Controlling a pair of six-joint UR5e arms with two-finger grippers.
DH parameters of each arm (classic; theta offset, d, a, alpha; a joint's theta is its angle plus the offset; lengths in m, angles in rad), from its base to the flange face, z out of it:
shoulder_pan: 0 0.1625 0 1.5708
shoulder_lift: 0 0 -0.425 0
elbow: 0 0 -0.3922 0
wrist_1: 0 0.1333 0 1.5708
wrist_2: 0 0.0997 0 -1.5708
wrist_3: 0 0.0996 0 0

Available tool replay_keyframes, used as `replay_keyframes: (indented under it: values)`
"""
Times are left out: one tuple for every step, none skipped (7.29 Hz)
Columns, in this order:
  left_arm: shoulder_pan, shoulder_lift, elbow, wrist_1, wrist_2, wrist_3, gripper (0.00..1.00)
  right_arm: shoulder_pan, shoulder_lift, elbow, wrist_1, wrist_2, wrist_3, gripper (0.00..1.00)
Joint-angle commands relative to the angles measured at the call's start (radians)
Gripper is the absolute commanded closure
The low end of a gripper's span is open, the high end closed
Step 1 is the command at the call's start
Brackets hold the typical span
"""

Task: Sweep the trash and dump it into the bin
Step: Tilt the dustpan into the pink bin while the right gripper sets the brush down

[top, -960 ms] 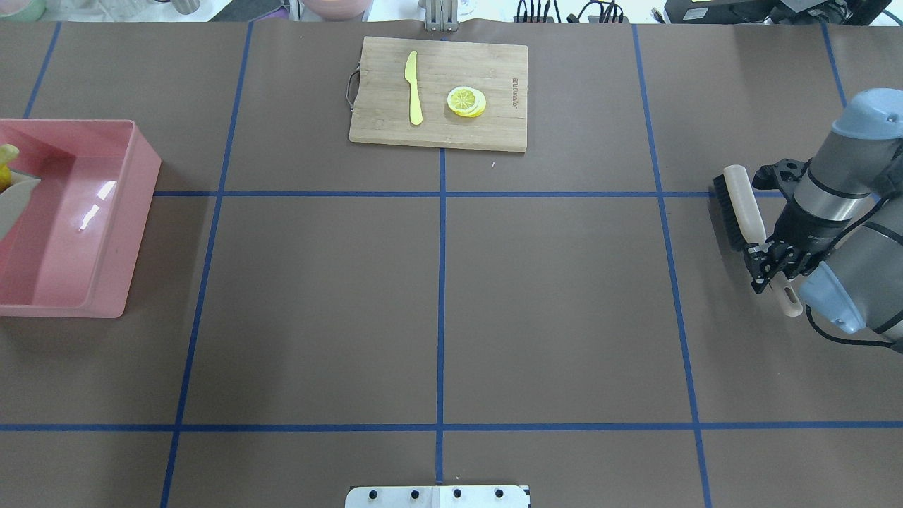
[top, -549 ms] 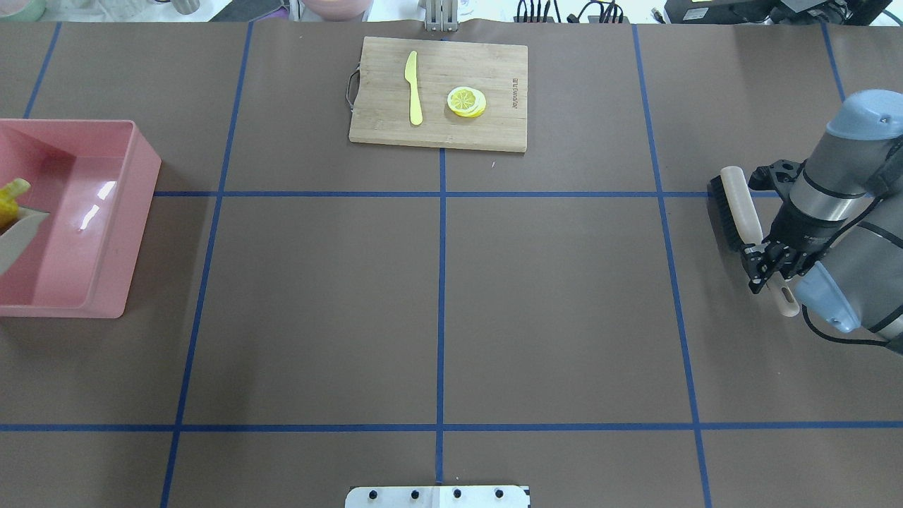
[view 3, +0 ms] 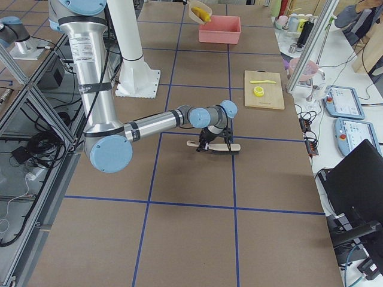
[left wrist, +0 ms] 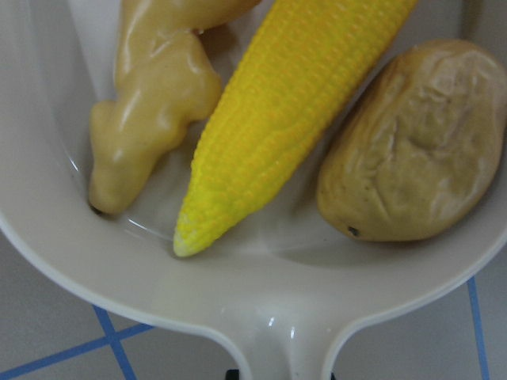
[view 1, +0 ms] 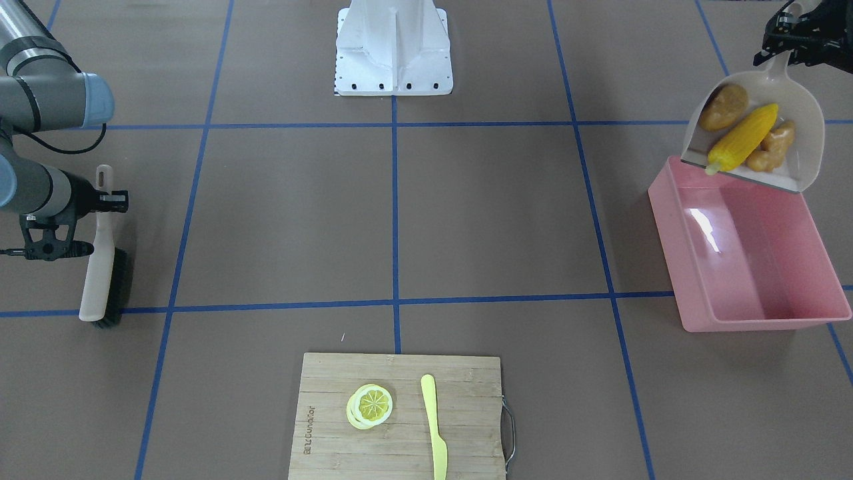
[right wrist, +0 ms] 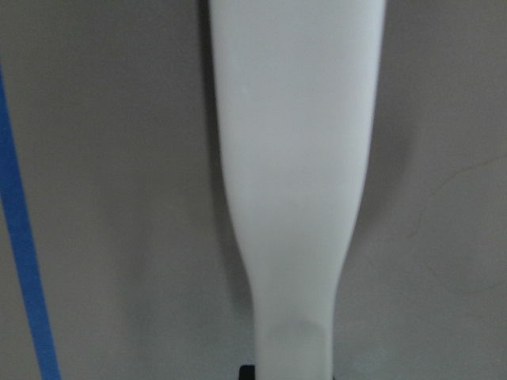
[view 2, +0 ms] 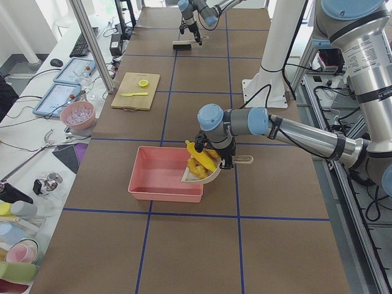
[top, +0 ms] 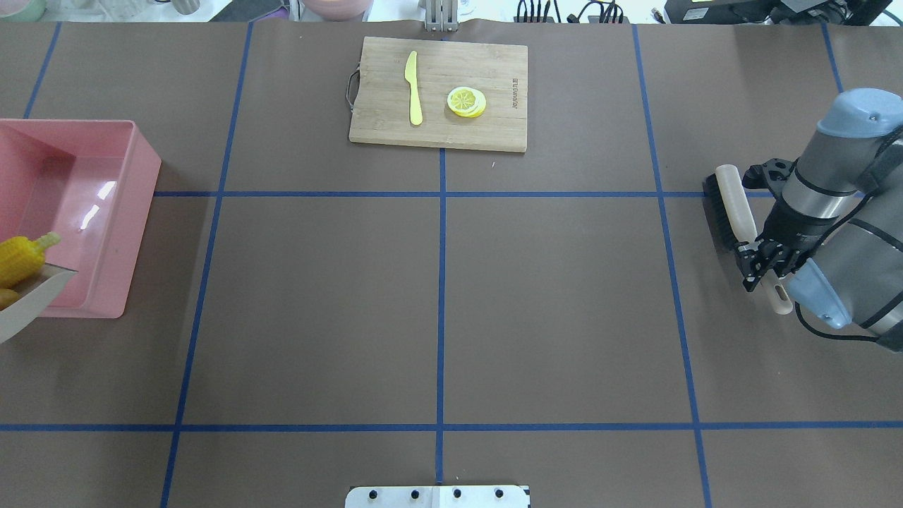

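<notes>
Trash, 3 toy foods, lies together in the beige dustpan (view 1: 810, 133): the corn cob (view 1: 743, 137) in the middle, the potato (view 1: 724, 107) on one side and the ginger root (view 1: 773, 145) on the other. The left gripper (view 1: 785, 50) is closed on the dustpan's handle and holds it tilted above the robot-side end of the pink bin (view 1: 673, 253), with the corn's tip past the pan's lip. Well apart, the right gripper (top: 758, 264) is clamped on the handle of a brush (view 1: 100, 267). A lemon slice (view 1: 370, 405) and a knife (view 1: 434, 427) lie on the cutting board (view 1: 320, 400).
</notes>
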Motion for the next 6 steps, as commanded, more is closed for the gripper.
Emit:
replay_keyframes:
  values:
    - [0.031, -0.007, -0.002, 0.075, 0.001, 0.017, 1.0, 0.001, 0.001, 0.0, 0.003, 0.0, 0.003, 0.21]
    - [0.034, -0.023, -0.005, 0.118, 0.001, 0.022, 1.0, 0.0, 0.001, 0.0, 0.003, 0.0, 0.003, 0.0]
    - [0.036, -0.027, -0.017, 0.161, -0.001, 0.022, 1.0, 0.001, 0.002, 0.001, 0.004, 0.0, 0.001, 0.0]
    - [0.037, -0.027, -0.021, 0.186, 0.001, 0.024, 1.0, 0.01, 0.001, 0.009, 0.006, 0.002, -0.011, 0.0]
    - [0.039, -0.029, -0.028, 0.221, 0.001, 0.024, 1.0, 0.063, 0.031, 0.014, -0.005, 0.002, -0.013, 0.0]
    - [0.039, -0.049, -0.029, 0.267, 0.001, 0.024, 1.0, 0.123, 0.048, 0.017, -0.008, 0.003, -0.014, 0.0]
